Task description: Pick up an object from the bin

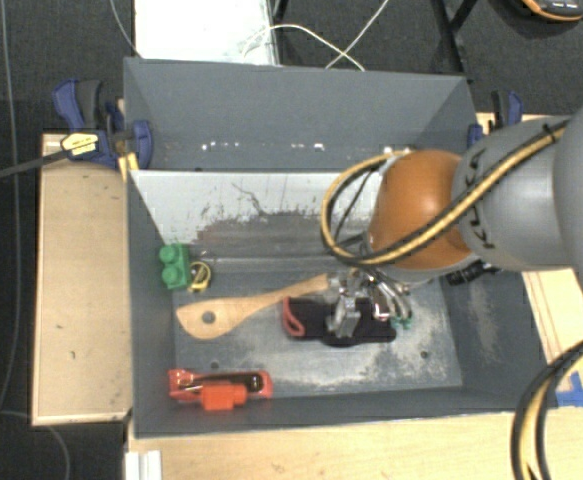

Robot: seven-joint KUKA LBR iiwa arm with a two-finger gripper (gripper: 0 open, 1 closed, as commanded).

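at middle left of the frame a green piece [174, 266] is sitting above an orange tool [218, 386]. between them a wooden spoon [241, 311] is lying, its handle reaching a black thing with a red loop [311, 320] at centre. the gripper [356, 308] is hanging over it, open or closed i cannot tell. the black thing is looking light and probably soft; i am judging its narrow middle the best place to pinch.

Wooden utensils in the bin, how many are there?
1: a wooden spoon lying across the middle of the bin, its handle running toward the gripper. The arm may hide more beneath it.
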